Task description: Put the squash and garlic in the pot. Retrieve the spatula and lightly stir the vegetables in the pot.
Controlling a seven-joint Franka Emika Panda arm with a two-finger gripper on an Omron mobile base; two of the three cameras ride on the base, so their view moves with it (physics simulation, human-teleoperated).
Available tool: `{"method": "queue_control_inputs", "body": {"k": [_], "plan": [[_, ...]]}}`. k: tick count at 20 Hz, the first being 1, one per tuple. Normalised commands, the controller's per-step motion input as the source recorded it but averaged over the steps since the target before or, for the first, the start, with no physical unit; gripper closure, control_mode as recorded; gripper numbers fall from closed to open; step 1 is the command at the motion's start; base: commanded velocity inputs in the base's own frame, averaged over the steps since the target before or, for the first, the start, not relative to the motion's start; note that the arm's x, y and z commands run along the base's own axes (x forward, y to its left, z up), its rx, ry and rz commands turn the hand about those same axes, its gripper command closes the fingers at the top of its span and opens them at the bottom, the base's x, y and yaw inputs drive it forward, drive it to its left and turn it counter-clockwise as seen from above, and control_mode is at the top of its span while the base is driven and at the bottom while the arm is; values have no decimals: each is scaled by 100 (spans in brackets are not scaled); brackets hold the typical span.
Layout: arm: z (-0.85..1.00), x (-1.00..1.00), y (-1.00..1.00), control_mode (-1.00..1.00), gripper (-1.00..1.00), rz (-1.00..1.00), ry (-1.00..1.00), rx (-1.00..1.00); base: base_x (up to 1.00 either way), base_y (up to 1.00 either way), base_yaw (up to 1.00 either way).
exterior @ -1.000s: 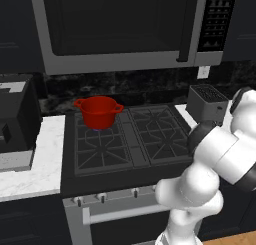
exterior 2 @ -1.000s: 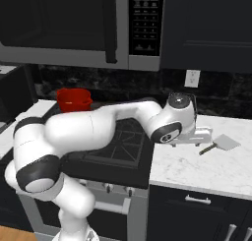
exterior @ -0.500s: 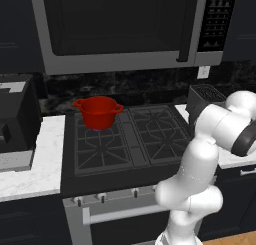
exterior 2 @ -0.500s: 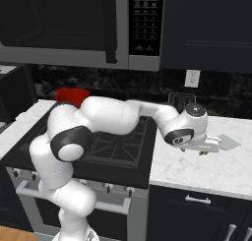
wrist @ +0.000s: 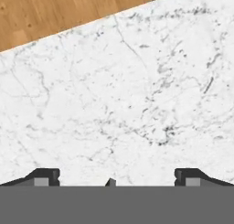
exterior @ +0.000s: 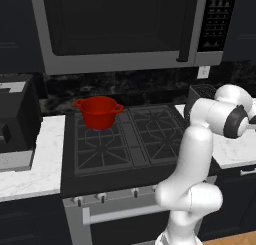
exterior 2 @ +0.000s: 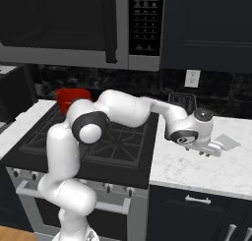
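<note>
Microwave (exterior: pixel 120 31): large dark door in a grey frame, hung above the stove; its button panel sits at the right end.
Stove (exterior: pixel 125 139): black top with 2 rows of cast grates, knobs along the grey front edge below.
Counter (exterior 2: pixel 206 161): white marble with fine grey veins, to the right of the stove; a second stretch lies to the stove's left (exterior: pixel 30 166).
Arm (exterior 2: pixel 123 112): white with dark joints, it arches across the stove and, in the right base view, covers part of the pot and the rear burners.
Black appliance (exterior: pixel 15 119): boxy, dark, on the left counter, cut off by the frame edge.
Toaster (exterior 2: pixel 182 101): dark, at the back of the right counter, partly hidden behind the arm.
Pot (exterior: pixel 99 111): small, round, glossy red, 2 loop handles at the rim; it stands on the rear left burner. Its contents are too dark to make out.
Gripper (exterior 2: pixel 209 149): low over the right counter, just beside the stove's edge; in the hand view the 2 dark tips (wrist: pixel 45 176) stand spread wide apart with the end of the spatula's handle showing between them.
Spatula (exterior 2: pixel 227 141): a flat pale grey blade lying on the marble just beyond the gripper; its handle is mostly hidden behind the hand.
Floor (wrist: pixel 59 13): warm wood planks past the counter's edge.
Outlet (exterior 2: pixel 191 78): small white plate on the dark speckled backsplash.
</note>
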Motion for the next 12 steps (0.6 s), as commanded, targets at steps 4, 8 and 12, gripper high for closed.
{"method": "queue_control_inputs", "body": {"k": [4, 8, 12], "plan": [[-26, 74, 3, -100, -100, -30, 0, 0, 0, 0, 0], [-7, 83, 5, -100, -100, -14, 0, 0, 0, 0, 0], [-11, 70, 3, -100, -100, -8, 0, 0, 0, 0, 0]]}}
